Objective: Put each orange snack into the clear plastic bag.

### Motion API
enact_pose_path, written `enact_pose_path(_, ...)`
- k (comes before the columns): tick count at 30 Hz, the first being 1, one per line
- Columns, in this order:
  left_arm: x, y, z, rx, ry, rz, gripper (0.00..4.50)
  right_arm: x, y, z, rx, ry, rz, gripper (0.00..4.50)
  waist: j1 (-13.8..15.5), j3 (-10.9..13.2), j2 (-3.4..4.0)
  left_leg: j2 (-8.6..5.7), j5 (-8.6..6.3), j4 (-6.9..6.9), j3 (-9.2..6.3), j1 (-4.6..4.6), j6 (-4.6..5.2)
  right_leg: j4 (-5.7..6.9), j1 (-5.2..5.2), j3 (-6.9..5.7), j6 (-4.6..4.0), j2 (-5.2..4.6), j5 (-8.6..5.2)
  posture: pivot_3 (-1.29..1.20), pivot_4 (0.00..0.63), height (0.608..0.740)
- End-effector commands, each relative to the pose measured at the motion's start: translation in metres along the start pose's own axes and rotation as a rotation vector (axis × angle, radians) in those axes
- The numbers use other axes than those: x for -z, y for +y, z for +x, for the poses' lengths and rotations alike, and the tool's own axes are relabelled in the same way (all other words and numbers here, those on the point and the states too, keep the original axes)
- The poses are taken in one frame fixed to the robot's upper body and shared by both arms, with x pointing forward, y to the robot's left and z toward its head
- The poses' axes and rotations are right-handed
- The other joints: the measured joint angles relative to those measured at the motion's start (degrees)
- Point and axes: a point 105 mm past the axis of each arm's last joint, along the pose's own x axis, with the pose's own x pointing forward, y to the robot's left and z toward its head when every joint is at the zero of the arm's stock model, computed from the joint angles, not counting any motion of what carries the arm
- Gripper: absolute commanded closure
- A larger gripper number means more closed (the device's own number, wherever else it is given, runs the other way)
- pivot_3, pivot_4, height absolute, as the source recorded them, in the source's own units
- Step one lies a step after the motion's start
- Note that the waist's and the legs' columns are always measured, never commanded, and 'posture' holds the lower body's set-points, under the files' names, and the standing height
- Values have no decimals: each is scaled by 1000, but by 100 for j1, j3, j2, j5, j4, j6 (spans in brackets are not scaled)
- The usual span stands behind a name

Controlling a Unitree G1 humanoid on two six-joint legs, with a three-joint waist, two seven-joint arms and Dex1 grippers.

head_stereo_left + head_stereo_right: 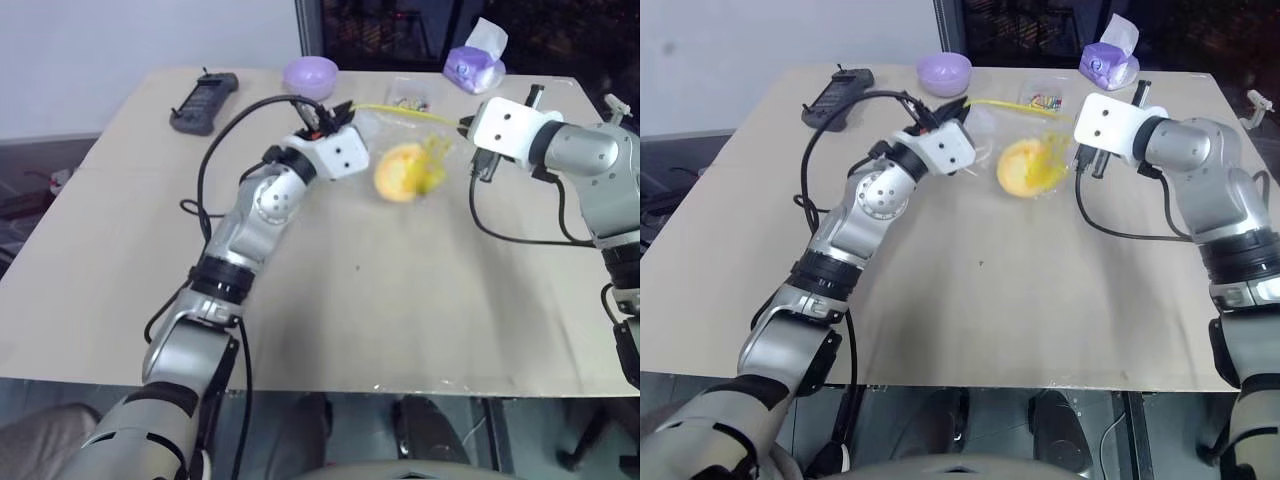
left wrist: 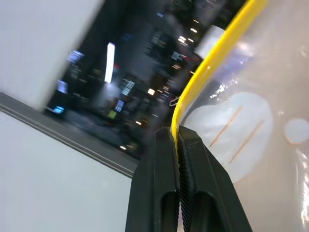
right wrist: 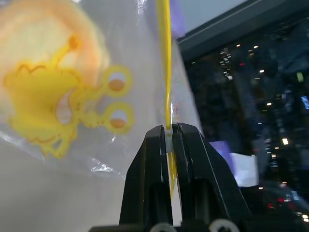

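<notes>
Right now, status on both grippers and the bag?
Left gripper, right gripper: each shut on clear plastic bag's yellow strip. Round orange snack inside, bag lifted. Nothing blocking.

A pale beige surface [image 1: 400, 300] carries a few things, all along its far edge. At the far left lies a black handheld device [image 1: 204, 102], flat, with a short antenna stub at its far end. Toward the middle of the far edge sits a lilac bowl [image 1: 309, 74]. To the right of it is a small clear box of colourful bits [image 1: 408, 100]. Further right, near the far right corner, stands a purple tissue pack [image 1: 474, 66] with a white tissue sticking up from its top.
</notes>
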Motion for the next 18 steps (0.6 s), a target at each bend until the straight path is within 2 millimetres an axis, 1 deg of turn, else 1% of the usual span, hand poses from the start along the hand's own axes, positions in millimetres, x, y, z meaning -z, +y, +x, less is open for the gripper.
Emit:
enact_pose_path(1, -4, 14, -10, -18, -43, -31, 4500, 0, -14, -19, 30, -13, 69, 4438, -3, 0, 0, 0, 0, 0, 1, -3, 0, 1, -6, 1, 0, 0, 0, 0, 150, 740)
enact_pose_path(2, -7, 5, -17, 33, -57, -45, 4500, -4, -6, -23, -13, -29, 117, 4438, -4, 0, 0, 0, 0, -3, 1, -9, 0, 2, -12, 2, 0, 0, 0, 0, 150, 740)
enact_pose_path(3, -10, -7, -28, 95, -73, -95, 4500, -6, 12, -29, -99, -39, 173, 4438, -3, 0, 0, 1, 0, -4, 0, -9, 0, 4, -13, 2, -1, 0, 0, 0, 150, 740)
enact_pose_path(4, -14, -15, -36, 136, -84, -131, 4500, -8, 25, -34, -161, -44, 210, 4438, 2, -3, 4, 2, 0, -8, -1, -9, 0, 5, -12, 1, -1, 0, 0, 0, 150, 740)
enact_pose_path(6, -14, -39, -57, 265, -54, -212, 4500, -15, 60, -47, -319, -59, 313, 4438, 6, -2, 4, 5, 0, -10, -3, -10, 0, 5, -6, 0, -1, 0, 0, 0, 150, 740)
enact_pose_path(7, -18, -52, -70, 348, -54, -265, 4184, -17, 78, -54, -381, -55, 367, 4479, 11, -1, 3, 5, 0, -10, -3, -16, 0, 5, -9, 0, -1, -1, 0, 0, 150, 740)
enact_pose_path(9, -28, -74, -96, 501, -49, -364, 3719, -21, 109, -67, -502, -37, 447, 4500, 17, -1, 3, 4, -1, 1, -6, -20, 2, 4, -10, -2, -1, -1, 0, 0, 150, 740)
enact_pose_path(10, -33, -83, -109, 577, -41, -423, 3245, -22, 120, -72, -541, -32, 475, 4500, 19, 0, 4, 3, -9, 6, -7, -18, 16, 3, -11, -2, -1, -1, -1, 0, 150, 740)
enact_pose_path(11, -36, -88, -120, 621, -27, -453, 2833, -20, 123, -74, -534, -20, 497, 4500, 21, 0, 4, 4, -15, 9, -6, 1, 25, 10, 4, -1, -2, 0, -1, 0, 150, 740)
enact_pose_path(12, -36, -89, -127, 636, -7, -482, 2586, -18, 125, -75, -522, -10, 509, 4146, 10, 0, 4, 4, -15, 10, -5, 1, 26, 11, 5, -1, -2, 0, -1, 0, 150, 740)
enact_pose_path(13, -34, -89, -130, 630, 21, -514, 2185, -16, 125, -76, -514, -1, 520, 3735, 5, -1, 6, 6, -15, 10, -5, 9, 27, 17, 8, 0, -2, 3, 0, 0, 150, 740)
enact_pose_path(14, -30, -88, -132, 622, 60, -546, 1812, -15, 127, -79, -520, 9, 532, 3483, 13, -1, 6, 7, -16, 14, -3, 24, 27, 25, 19, 3, -2, 4, 0, 0, 150, 740)
enact_pose_path(15, -27, -88, -133, 620, 91, -570, 1440, -14, 128, -81, -526, 13, 546, 3083, 19, -1, 6, 6, -15, 15, -5, 25, 28, 29, 19, 1, -1, 5, 0, 0, 150, 740)
enact_pose_path(17, -17, -83, -136, 590, 148, -620, 485, -12, 124, -86, -514, 12, 602, 2037, 29, -1, 5, 8, -15, 25, -16, 26, 28, 36, 22, -7, -2, 14, 1, 0, 150, 740)
enact_pose_path(18, -15, -80, -138, 577, 165, -653, 477, -12, 124, -91, -532, 0, 642, 1651, 30, -1, 5, 11, -15, 26, -17, 29, 28, 35, 26, -8, -2, 16, 1, 0, 150, 740)
